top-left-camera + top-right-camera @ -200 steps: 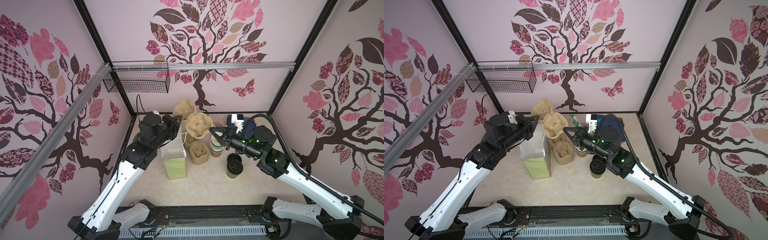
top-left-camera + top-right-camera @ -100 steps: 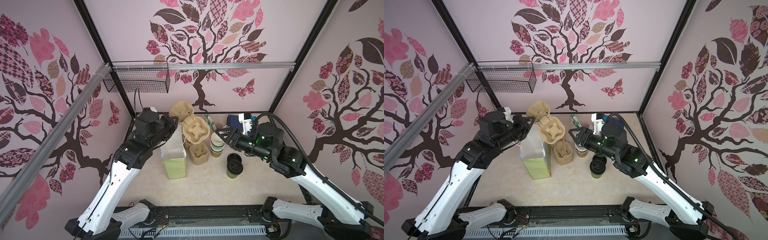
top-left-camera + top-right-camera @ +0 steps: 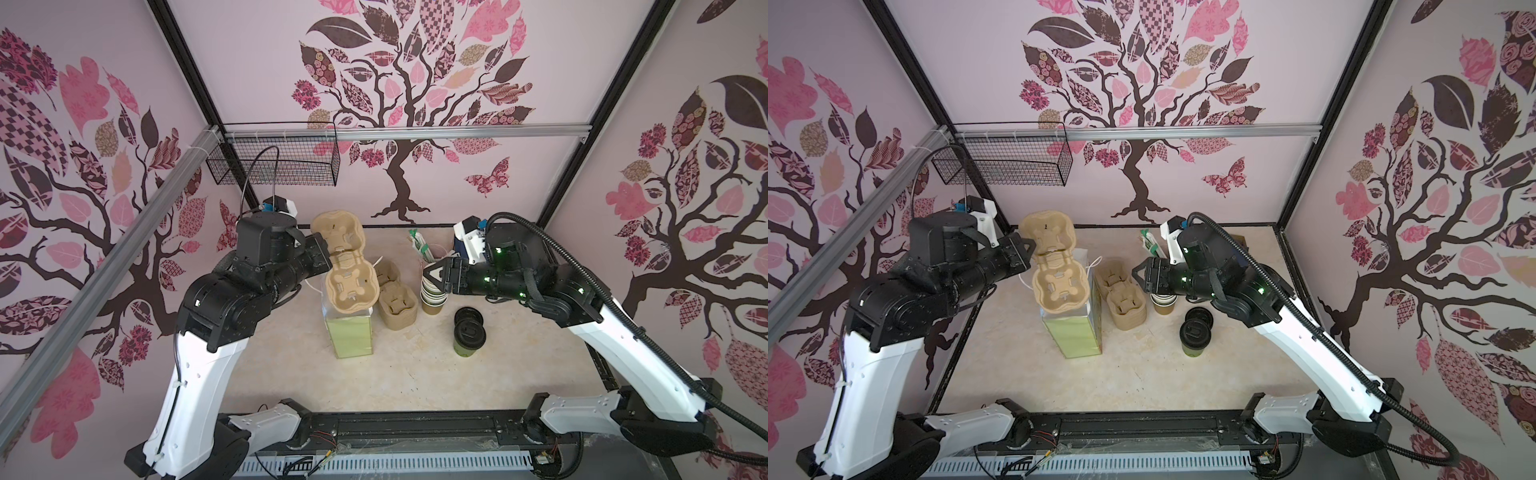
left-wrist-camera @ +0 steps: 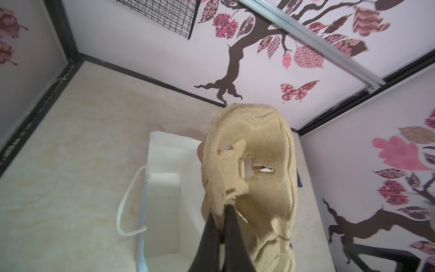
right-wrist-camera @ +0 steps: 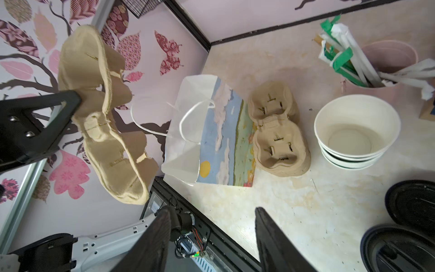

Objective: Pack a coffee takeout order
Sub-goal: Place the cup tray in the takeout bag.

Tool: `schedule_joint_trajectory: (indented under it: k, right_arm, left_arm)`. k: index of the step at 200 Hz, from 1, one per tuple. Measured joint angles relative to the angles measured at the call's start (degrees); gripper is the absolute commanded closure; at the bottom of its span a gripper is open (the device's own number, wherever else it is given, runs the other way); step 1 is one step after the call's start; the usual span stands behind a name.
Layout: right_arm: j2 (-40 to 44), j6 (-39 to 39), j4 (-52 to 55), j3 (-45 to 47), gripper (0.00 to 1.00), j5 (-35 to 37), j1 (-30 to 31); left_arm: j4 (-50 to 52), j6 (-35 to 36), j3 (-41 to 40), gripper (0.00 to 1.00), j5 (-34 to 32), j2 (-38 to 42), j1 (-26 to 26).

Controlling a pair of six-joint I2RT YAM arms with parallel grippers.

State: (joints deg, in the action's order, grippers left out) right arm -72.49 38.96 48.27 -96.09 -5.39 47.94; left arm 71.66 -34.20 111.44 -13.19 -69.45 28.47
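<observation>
holding, in my left gripper (image 3: 326,250): one tan pulp two-cup carrier (image 3: 347,266), jaws pinched tight on its side rim near the middle; the left wrist view shows both fingers (image 4: 231,226) closed on that edge. the carrier hangs tilted in the air, cup wells facing up in both top views.

item, pale green paper bag (image 3: 351,332): upright on the table, mouth open, white cord handles (image 4: 128,202) flopped outward. the carrier's lower end sits over the mouth in a top view (image 3: 1059,266); from my right wrist the carrier (image 5: 106,122) is raised clear and apart from the bag (image 5: 207,131). not inside it.

item, my right gripper (image 5: 211,210): jaws spread, nothing between them, hovering above the stack of lidless cups (image 3: 432,293).

item, olive-green cup with black lid (image 3: 469,338): standing on the table, right of the bag, near my right arm, untouched.

item, loose black lids (image 3: 468,318): just behind that cup.

item, spare carriers (image 3: 395,300): nested stack, between bag and lidless cups.

item, wrapped straws (image 5: 348,56): in a pink cup at the back.
</observation>
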Motion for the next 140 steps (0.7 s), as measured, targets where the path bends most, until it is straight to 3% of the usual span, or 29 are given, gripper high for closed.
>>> schedule_joint_trajectory:
  k: [71,140]
  right_arm:
    - [-1.29,0.66,0.39,0.15,0.38,-2.23,0.00]
    - [-13.57,5.44,-4.22,-6.51,0.30,-6.25,0.66]
  left_arm:
    - [1.81,7.02,0.11,1.00,-3.34,-6.27,-4.57]
    - [3.85,7.52,0.96,1.00,-4.26,-3.56,-4.96]
